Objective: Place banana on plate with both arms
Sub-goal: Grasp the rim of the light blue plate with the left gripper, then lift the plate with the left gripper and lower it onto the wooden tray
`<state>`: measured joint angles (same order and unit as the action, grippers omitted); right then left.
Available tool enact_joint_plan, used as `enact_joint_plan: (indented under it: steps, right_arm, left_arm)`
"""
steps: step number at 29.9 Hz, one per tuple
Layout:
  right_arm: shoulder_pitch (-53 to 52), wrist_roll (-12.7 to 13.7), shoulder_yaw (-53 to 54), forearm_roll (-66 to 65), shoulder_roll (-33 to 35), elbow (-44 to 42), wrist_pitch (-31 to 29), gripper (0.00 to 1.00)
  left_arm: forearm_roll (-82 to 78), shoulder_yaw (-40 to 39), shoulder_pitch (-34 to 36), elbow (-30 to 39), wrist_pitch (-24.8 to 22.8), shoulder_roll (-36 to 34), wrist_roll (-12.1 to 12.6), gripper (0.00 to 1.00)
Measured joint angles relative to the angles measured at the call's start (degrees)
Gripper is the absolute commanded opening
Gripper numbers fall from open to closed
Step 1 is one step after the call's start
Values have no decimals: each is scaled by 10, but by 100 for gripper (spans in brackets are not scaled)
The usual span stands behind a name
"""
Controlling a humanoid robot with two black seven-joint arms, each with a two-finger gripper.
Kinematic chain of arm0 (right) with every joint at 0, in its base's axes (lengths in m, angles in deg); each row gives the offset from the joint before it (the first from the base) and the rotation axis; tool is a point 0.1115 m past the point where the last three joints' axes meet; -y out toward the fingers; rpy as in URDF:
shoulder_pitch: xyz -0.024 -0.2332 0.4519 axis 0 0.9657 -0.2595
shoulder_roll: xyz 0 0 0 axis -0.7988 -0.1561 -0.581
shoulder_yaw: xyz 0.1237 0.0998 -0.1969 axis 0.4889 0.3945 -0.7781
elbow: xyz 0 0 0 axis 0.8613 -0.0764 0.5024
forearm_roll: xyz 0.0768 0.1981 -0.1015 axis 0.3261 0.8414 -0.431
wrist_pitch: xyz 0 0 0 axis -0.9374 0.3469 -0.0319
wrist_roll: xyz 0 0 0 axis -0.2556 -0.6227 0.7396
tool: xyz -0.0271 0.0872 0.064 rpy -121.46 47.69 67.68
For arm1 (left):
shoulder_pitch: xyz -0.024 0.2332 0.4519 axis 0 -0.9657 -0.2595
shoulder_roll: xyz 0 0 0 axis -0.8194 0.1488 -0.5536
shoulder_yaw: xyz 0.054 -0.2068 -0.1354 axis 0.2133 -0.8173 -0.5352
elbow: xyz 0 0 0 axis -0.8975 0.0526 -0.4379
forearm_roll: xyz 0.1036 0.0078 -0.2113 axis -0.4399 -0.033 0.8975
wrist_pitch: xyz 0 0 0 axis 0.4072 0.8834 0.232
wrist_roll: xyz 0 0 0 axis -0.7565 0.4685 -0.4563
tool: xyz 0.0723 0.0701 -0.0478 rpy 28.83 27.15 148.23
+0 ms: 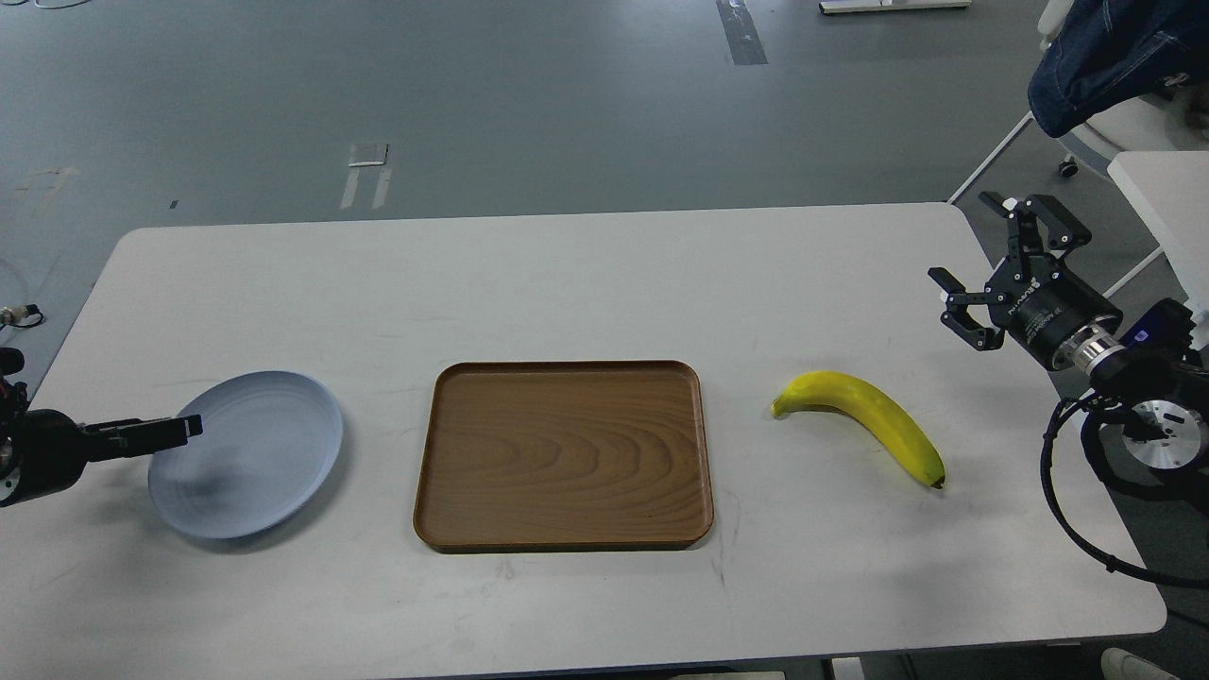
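Observation:
The yellow banana [864,416] lies on the white table to the right of the tray. The pale blue-grey plate [260,463] sits on the table at the left. My left gripper [184,428] comes in low from the left edge, its tip over the plate's left rim. It is seen side-on, so its fingers cannot be told apart. My right gripper [963,241] is open and empty. It hovers to the upper right of the banana, near the table's right edge, clear of the fruit.
A brown wooden tray [562,529] lies empty in the middle of the table between plate and banana. A chair with a dark blue garment [1105,57] and a second white table [1166,189] stand beyond the right edge. Black cables [1067,510] hang by the right arm.

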<state>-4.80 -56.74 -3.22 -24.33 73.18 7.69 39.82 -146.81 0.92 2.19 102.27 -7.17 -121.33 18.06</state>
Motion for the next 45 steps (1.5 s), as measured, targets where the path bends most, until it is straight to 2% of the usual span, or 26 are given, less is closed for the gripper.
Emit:
enact_joint_plan:
  steps: [7,11,19,21,23,25,26,28,31,33,34,35,45]
  right_arm:
    - [0,0,0,0,0,0,0,100]
    - [0,0,0,0,0,1,0,100]
    - [0,0,0,0,0,2,0,100]
    - [0,0,0,0,0,2,0,100]
    - [0,0,0,0,0,2,0,100]
    - [1,0,0,0,0,2,0,100]
    - [1,0,0,0,0,2,0,100]
    - [1,0,0,0,0,2,0,100]
    - [1,0,0,0,0,2,0,100]
    - [1,0,0,0,0,2,0,100]
    - [1,0,0,0,0,2,0,100]
    - [1,0,0,0,0,2,0,100]
    - [0,0,0,0,0,2,0,100]
  left_arm:
    - [-2,0,-10,-2,11,2,0,95]
    - [-2,0,-17,-2,17,2,0,88]
    - [-2,0,-27,-3,19,2,0,83]
    - [-2,0,-27,-2,19,2,0,74]
    - [-1,0,-27,-2,19,2,0,57]
    - [1,0,-27,-2,19,2,0,49]
    - [1,0,-27,-2,19,2,0,42]
    - [1,0,-27,-1,19,2,0,36]
    - [2,0,-28,-1,18,2,0,20]
    - [2,0,-30,0,18,2,0,17]
    - [2,0,-31,0,18,2,0,11]
    - [2,0,-31,0,18,2,0,0]
    - [1,-1,-25,7,17,2,0,0]
